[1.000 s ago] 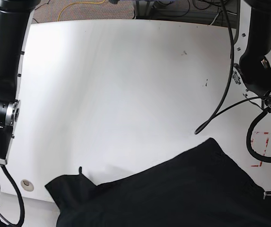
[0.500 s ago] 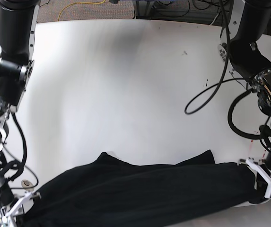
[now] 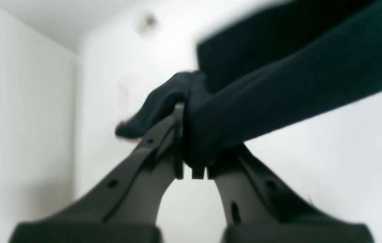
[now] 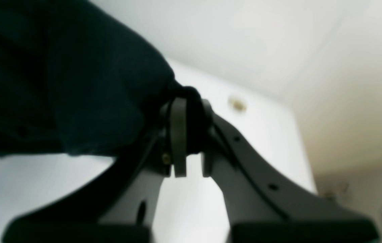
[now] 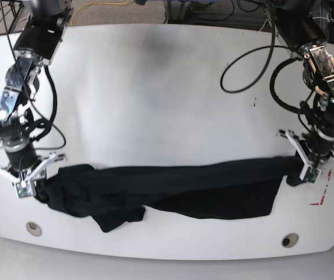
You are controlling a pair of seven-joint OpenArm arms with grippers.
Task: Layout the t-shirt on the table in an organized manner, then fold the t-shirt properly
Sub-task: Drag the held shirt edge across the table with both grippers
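The black t-shirt (image 5: 172, 189) lies stretched in a long band across the near part of the white table (image 5: 155, 87), with a lump of cloth sagging at its lower left. My left gripper (image 5: 302, 169), on the right in the base view, is shut on one end of the cloth. My right gripper (image 5: 34, 185), on the left in that view, is shut on the other end. Close up, the left gripper (image 3: 191, 141) pinches a bunched fold of the t-shirt (image 3: 295, 77). In the right wrist view the right gripper (image 4: 189, 118) likewise clamps the t-shirt (image 4: 76, 84).
Two small round holes (image 5: 33, 227) (image 5: 289, 240) sit near the table's front edge. A red-and-white tape mark (image 5: 324, 189) lies just right of the left gripper. Black cables (image 5: 254, 64) loop over the table's far right. The floor lies beyond the rounded corners.
Both arms have swung away from the front edge, carrying the t-shirt farther onto the table. The cloth went from a broad heap at the edge to a taut band between the two grippers.
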